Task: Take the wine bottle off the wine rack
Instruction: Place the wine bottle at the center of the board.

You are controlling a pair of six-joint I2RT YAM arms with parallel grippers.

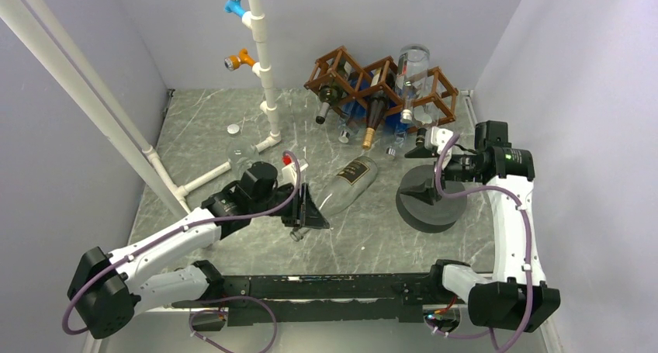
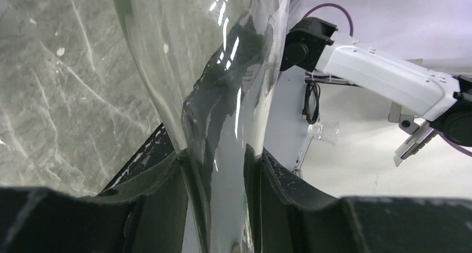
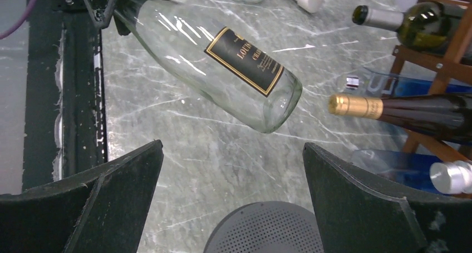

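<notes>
Top external: left tool [image 1: 308, 213] grasps the bottle [image 1: 349, 182] by its neck, clear of the rack [image 1: 326, 64]; right tool [image 1: 423, 190] released.

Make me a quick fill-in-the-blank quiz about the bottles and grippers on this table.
The left gripper grips the clear bottle by its ___.
The right gripper has its jaws ___.
The clear bottle's label is black with a ___ border.
The rack is coloured ___.
Missing words: neck; open; gold; brown.
</notes>
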